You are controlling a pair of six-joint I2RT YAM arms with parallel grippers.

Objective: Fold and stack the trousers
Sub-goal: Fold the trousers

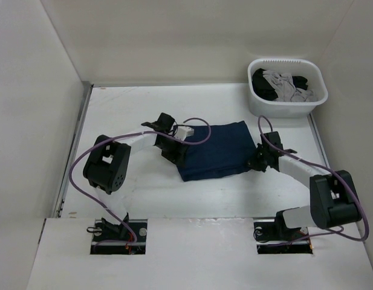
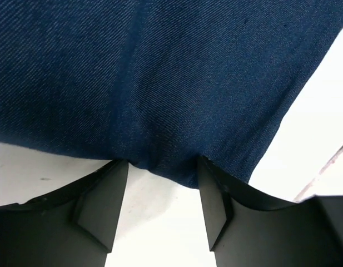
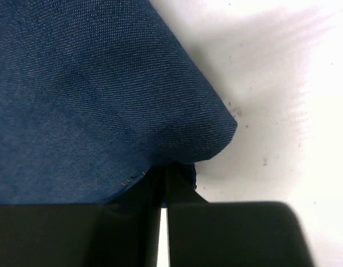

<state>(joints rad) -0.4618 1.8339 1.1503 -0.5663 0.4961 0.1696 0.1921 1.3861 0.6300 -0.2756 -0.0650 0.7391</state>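
Observation:
The trousers [image 1: 216, 151] lie in the middle of the table, folded into a dark navy-blue block. My left gripper [image 1: 176, 152] is at their left edge. In the left wrist view it [image 2: 163, 164] is open, with the denim edge [image 2: 160, 100] right at its fingertips and bare table between the fingers. My right gripper [image 1: 256, 161] is at the trousers' right near corner. In the right wrist view it [image 3: 164, 169] is shut, its tips pinching the underside of the denim corner [image 3: 104, 100].
A white basket [image 1: 286, 63] stands at the back right and holds grey and black garments [image 1: 283, 86]. White walls enclose the table on the left, back and right. Purple cables loop beside both arms.

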